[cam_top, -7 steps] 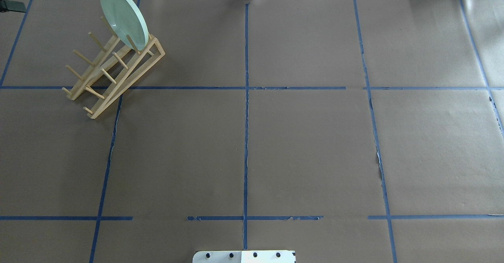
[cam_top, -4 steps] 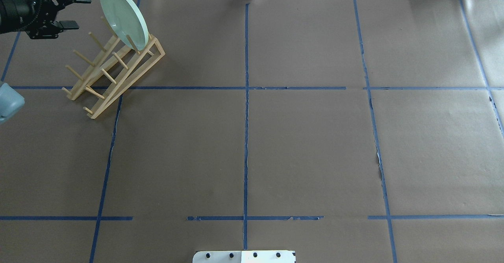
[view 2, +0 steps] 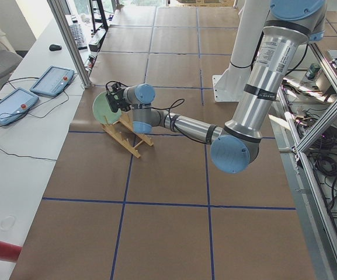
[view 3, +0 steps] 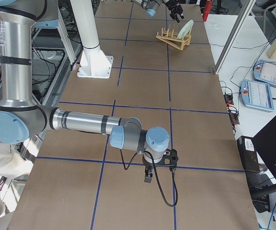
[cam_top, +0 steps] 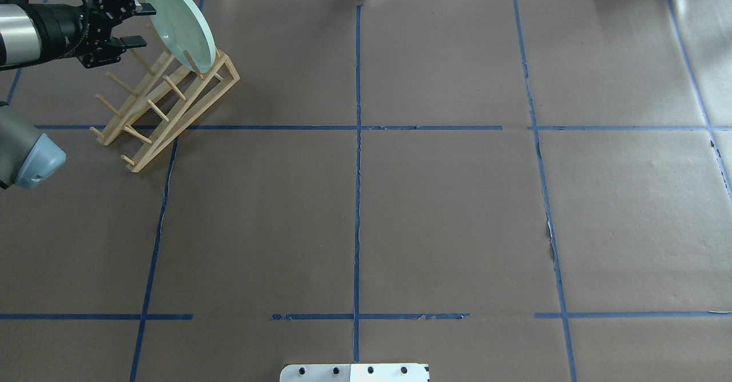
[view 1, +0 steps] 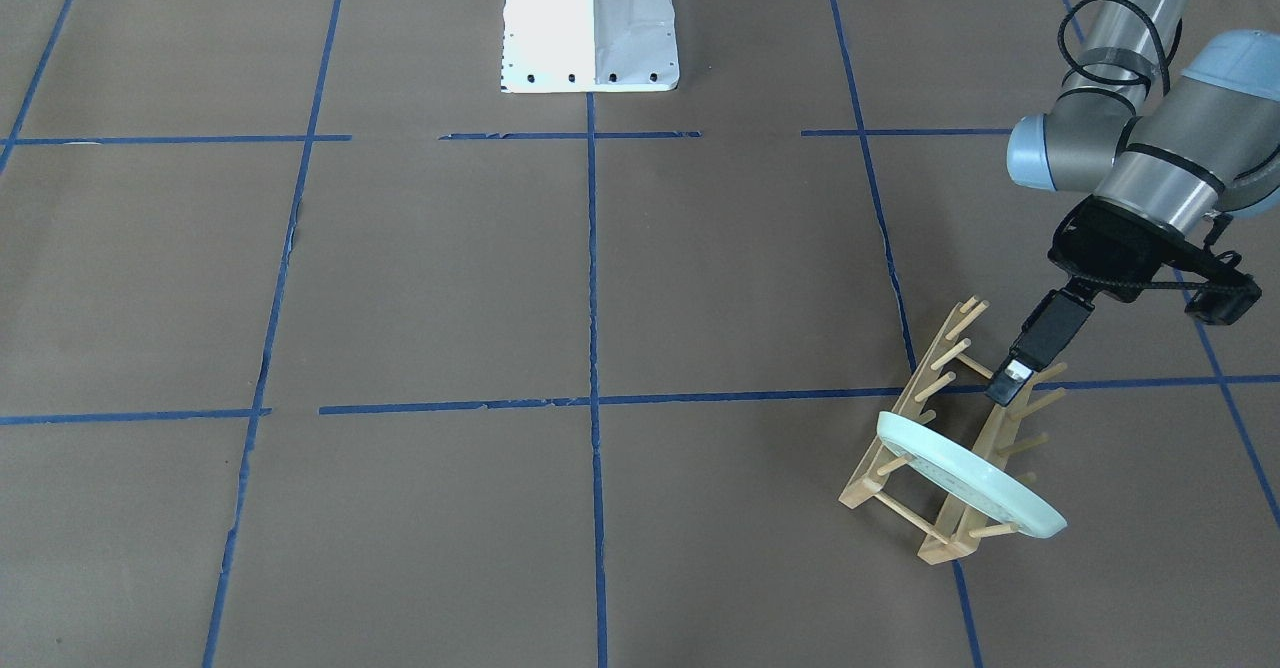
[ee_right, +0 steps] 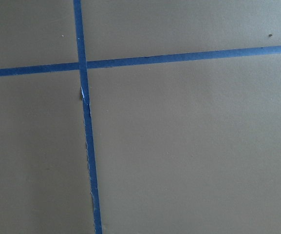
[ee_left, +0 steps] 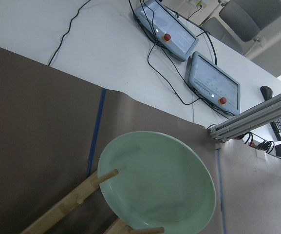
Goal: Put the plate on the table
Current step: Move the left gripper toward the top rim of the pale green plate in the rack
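The pale mint-green plate (cam_top: 180, 24) stands tilted on edge in the far end of a light wooden peg rack (cam_top: 166, 104), at the far left of the brown table (cam_top: 446, 210). It also shows in the front view (view 1: 965, 478) and fills the lower part of the left wrist view (ee_left: 159, 183). My left gripper (cam_top: 140, 25) is open and empty, its fingertips right at the plate's left rim; I cannot tell if they touch. My right gripper (view 3: 149, 175) shows only in the right side view, low over the table, and I cannot tell whether it is open or shut.
The white robot base (cam_top: 354, 372) sits at the near edge. Blue tape lines cross the table. Beyond the table's far edge are two teach pendants (ee_left: 213, 80), cables and an aluminium post (view 2: 69, 41). The rack's free pegs (cam_top: 123, 84) point up near my left wrist.
My left arm has come in from the left edge and moved right, bringing its open gripper up to the plate's rim. The plate and rack have not moved.
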Robot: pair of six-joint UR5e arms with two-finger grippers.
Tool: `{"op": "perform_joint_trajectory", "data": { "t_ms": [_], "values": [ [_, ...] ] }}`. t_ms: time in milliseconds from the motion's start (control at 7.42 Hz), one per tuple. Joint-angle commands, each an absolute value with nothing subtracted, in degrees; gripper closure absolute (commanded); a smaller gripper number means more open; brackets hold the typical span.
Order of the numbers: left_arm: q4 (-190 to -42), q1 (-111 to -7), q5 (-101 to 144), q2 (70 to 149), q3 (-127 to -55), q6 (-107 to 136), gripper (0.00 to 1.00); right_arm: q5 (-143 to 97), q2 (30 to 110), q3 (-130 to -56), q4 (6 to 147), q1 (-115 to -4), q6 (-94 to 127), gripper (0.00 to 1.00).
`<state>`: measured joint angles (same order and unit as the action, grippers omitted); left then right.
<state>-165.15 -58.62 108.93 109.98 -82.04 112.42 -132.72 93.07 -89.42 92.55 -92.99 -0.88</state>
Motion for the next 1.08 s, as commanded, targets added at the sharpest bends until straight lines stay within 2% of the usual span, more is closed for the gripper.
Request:
{"op": "perform_joint_trajectory", "data": {
  "t_ms": [0, 270, 539, 944],
  "values": [
    [-165.2, -60.0, 108.7, 111.1, -80.9, 117.6, 0.30, -132.7, 93.1, -89.4, 92.5, -93.0, -0.9, 0.00],
    [-165.0, -62.0, 108.5, 112.2, -79.3, 121.8, 0.30, -132.7, 93.1, -89.4, 92.5, -93.0, -0.9, 0.00],
    [-164.7, -61.8, 107.5, 116.0, -74.7, 122.7, 0.29, -132.7, 93.1, -89.4, 92.5, -93.0, -0.9, 0.00],
    [-164.7, -61.3, 107.5, 116.5, -74.6, 122.7, 0.29, -132.7, 93.2, -89.4, 92.5, -93.0, -0.9, 0.00]
  ]
}}
